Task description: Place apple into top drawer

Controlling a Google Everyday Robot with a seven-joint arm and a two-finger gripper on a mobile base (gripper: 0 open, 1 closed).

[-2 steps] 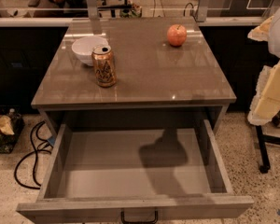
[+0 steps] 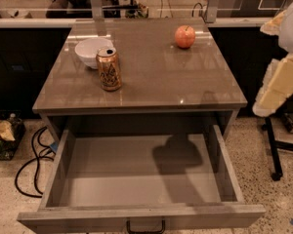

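Observation:
The apple, red-orange with a short stem, sits on the far right of the grey-brown tabletop. The top drawer is pulled wide open below the tabletop. Its flat inside holds nothing but a shadow, and its dark handle shows at the bottom edge. Cream-white arm segments hang at the right edge, beside the table and well right of the apple. My gripper itself is in view.
A gold drink can stands at the left of the tabletop, in front of a white bowl. Black cables and a bag lie on the floor at left. A dark stand leg is at right.

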